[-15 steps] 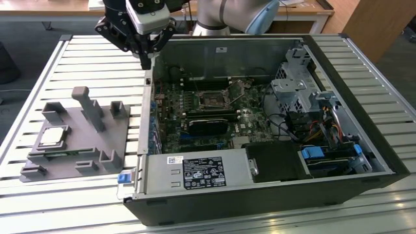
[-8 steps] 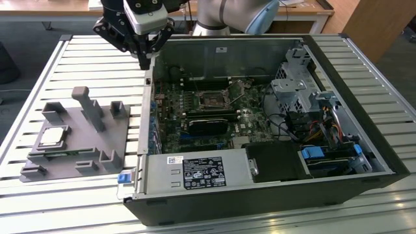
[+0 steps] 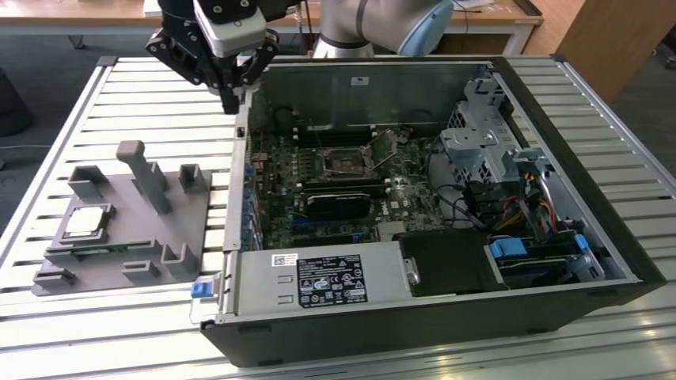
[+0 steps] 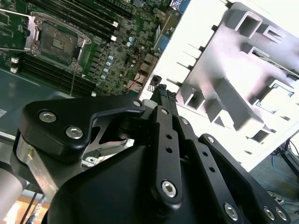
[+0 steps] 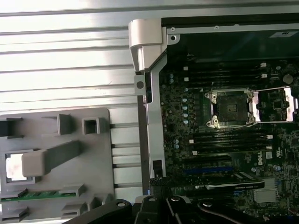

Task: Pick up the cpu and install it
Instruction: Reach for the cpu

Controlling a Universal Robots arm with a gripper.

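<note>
while the arm hangs over the far part of the table [image 3: 138, 95], i see the gripper [image 3: 230, 103] pointing straight down just above the computer case [image 3: 423, 336]. it is over the case's side wall on the exterior view's left, near the case's far corner. its two black fingers are drawn together at the tips, and i can make out nothing gripped between them. in the second wrist view the tips meet in one narrow point over the wall's edge.

the cpu [image 3: 85, 222] is well apart from the gripper. it lies flat, silver top up, in a square recess of the grey fixture [image 3: 138, 229], which sits on the table beside the case, towards the table's edge on the exterior view's left. the chip is near the fixture's outer edge, away from the case, and it glares white in both wrist views. a thin green memory stick [image 3: 100, 252] lies in a slot just beside it, towards the fixture's near edge, and a tall grey post [image 3: 145, 174] rises from the fixture's middle.

inside the case the motherboard [image 3: 317, 182] lies flat. its cpu socket [image 3: 346, 161] has the metal frame swung open, so the dark square bed shows.
</note>
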